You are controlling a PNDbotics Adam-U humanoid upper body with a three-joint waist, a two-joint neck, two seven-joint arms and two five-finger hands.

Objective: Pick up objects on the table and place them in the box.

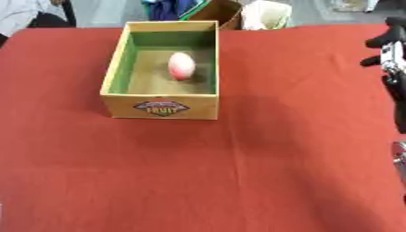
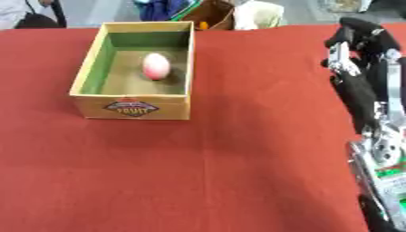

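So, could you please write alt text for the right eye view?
A pink egg-shaped object lies inside an open cardboard box on a red tablecloth. The robot's right hand is raised at the right edge, holding nothing.

A red tablecloth [image 1: 238, 181] with cardboard and cloth clutter [image 2: 230, 13] beyond.

Even, soft light falls from above, without glare. The box [image 1: 161, 107] casts a faint shadow on the red cloth [image 1: 238, 172]. Both views are mostly clear.
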